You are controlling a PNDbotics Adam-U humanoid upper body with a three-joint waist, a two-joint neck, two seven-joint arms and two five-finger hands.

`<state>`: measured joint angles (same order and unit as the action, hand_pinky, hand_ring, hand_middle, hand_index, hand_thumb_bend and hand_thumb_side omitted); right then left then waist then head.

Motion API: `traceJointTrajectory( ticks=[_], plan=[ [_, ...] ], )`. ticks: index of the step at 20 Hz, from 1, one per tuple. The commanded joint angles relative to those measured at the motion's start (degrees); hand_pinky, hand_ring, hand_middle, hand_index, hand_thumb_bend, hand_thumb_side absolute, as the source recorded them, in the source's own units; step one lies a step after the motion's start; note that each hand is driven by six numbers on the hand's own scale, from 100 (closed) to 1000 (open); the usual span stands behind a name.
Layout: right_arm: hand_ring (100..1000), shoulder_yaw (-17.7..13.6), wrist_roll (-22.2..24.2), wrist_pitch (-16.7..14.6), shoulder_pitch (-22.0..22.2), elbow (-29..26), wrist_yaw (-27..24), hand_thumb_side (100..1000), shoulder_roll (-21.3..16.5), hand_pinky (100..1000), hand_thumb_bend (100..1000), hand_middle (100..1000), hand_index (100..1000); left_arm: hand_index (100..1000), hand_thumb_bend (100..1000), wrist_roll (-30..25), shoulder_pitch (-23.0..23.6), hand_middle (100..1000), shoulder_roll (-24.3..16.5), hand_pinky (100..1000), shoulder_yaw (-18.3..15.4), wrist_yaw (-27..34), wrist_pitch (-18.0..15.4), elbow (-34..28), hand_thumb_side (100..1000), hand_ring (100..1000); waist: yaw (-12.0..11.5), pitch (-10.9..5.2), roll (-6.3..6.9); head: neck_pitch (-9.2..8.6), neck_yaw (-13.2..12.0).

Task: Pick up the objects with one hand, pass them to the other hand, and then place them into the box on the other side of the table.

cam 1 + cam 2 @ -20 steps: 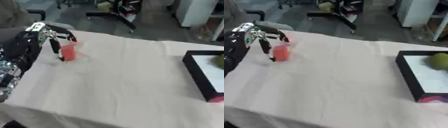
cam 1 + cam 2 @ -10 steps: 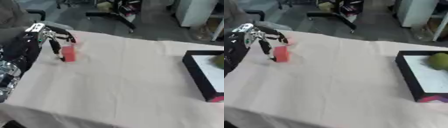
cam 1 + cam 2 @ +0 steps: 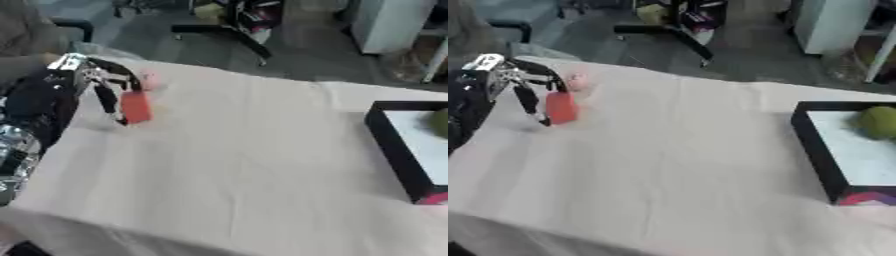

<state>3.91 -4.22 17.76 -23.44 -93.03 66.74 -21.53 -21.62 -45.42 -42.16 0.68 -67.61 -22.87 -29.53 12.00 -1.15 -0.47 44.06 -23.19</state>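
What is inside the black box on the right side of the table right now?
The black box holds one round green object on its white floor, near the far side. The box's right part runs out of view, so anything lying there cannot be seen.

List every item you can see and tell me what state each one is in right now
Left hand: fingers curled around the red block.
Red block: upright, held in the fingers.
Pink thing: on the table, behind the block.
Box: open.
Green ball: inside the box.
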Motion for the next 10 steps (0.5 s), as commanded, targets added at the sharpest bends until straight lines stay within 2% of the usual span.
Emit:
traceJointTrajectory(
  ticks=[1, 4, 10],
  plan=[
    [745, -0.31, -0.3, 0.05, -0.78, -0.56, -0.36, 390, -0.67, 624, 100, 638, 973, 892, 670, 4.79, -0.68, 799, -1.15, 864, -0.82, -0.94, 2.48, -0.29, 344, 780, 0.01, -0.37, 0.03, 0.05, -0.28],
    [746, -0.28, -0.28, 0.02, -0.82, -0.55, -0.4, 388, -0.65, 624, 100, 640, 973, 890, 671, 6.87, -0.64, 797, -1.0, 862, -0.97, -0.67, 3.31, -0.31, 343, 778, -0.01, -0.33, 0.01, 0.05, -0.41],
    [747, -0.2, -0.26, -0.16, -0.79, -0.5, -0.61, 387, -0.56, 625, 100, 641, 974, 879, 667, 4.91, -0.31, 787, -0.36, 854, -1.29, 1.51, 3.2, 1.49, 331, 767, 0.06, -0.32, -0.1, 0.05, -0.58]
  ],
)
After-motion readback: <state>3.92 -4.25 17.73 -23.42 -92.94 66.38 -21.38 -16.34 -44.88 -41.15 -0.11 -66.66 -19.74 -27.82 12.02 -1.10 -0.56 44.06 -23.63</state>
